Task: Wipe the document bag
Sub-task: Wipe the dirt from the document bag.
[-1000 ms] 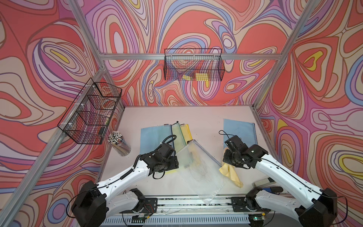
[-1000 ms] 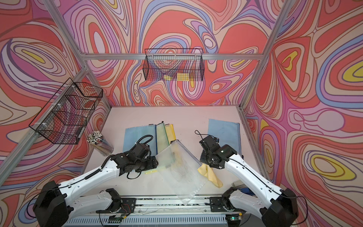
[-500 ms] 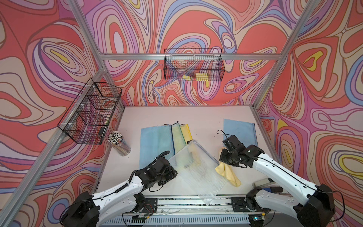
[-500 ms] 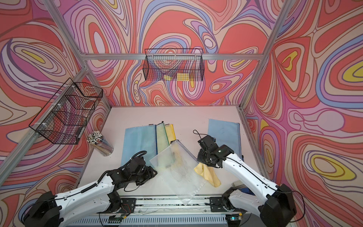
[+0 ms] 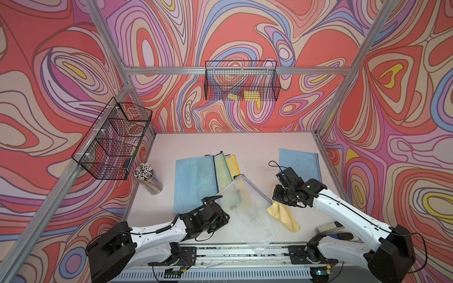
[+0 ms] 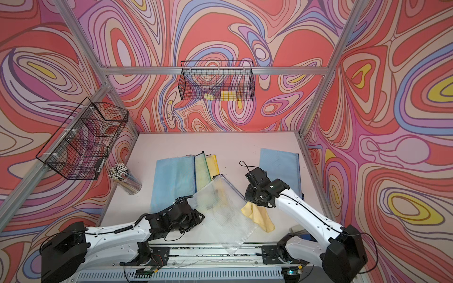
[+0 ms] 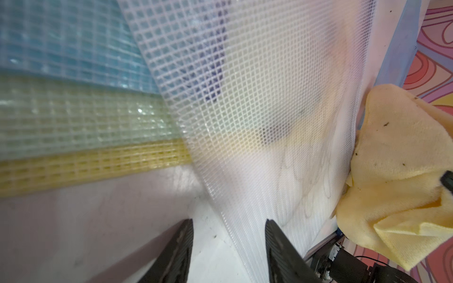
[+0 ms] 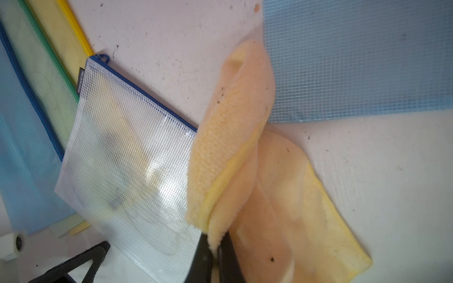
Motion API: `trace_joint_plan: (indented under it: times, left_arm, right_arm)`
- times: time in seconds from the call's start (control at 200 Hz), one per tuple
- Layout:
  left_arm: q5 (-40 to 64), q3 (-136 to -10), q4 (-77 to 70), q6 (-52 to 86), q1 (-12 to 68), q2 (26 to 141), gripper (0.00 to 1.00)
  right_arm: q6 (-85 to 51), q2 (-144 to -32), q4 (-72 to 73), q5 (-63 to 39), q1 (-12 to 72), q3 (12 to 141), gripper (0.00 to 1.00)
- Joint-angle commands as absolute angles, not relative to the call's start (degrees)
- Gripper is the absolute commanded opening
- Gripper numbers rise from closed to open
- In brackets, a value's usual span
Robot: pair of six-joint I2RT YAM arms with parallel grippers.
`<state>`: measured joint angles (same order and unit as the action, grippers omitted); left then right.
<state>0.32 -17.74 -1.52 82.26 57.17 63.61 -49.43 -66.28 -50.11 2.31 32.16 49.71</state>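
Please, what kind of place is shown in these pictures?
Probably a robot test cell in a laboratory. The left arm and right arm sit on a rail at the table's front, aluminium bars frame walls printed with swirls, and wire baskets hang on them.

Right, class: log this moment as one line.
right jaws: shut on yellow cloth | left jaws: open at clear bag edge | bag: scribbled

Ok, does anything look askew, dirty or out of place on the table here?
Yes. The clear bag lies twisted across the neat coloured bags, one corner poking past the table edge over the front rail. Dark scribbles mark its face. The cloth in the right gripper carries dark specks.
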Motion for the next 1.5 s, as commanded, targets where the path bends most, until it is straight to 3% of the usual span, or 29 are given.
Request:
trace_joint_plan:
  times: [0.0,0.346,0.866,1.107,1.497]
  left_arm:
    - [-4.7,-17.01,-3.76,85.97,58.76,66.73,0.48]
    - [-9.19,-18.75,-4.03,86.09,61.24,69.43,0.36]
    - [-13.13,-18.9,-11.44,83.94,62.13,73.65,0.34]
    - [-18.29,-18.5,-14.13,82.57,63.63,72.99,0.3]
    - [-18.41,-18.71,-23.85,79.68,64.14,78.17,0.21]
  right_arm:
    - [-48.83,-66.18,-49.59,2.75,31.82,50.38,0.0]
    - [-48.67,-65.74,-50.3,3.34,31.82,50.37,0.0]
    - [-48.71,-65.66,-49.57,2.42,31.82,49.92,0.0]
    - [-48.87,-65.74,-48.89,1.94,31.82,49.39,0.0]
    - [-48.88,-65.74,-48.78,1.62,31.84,49.23,0.0]
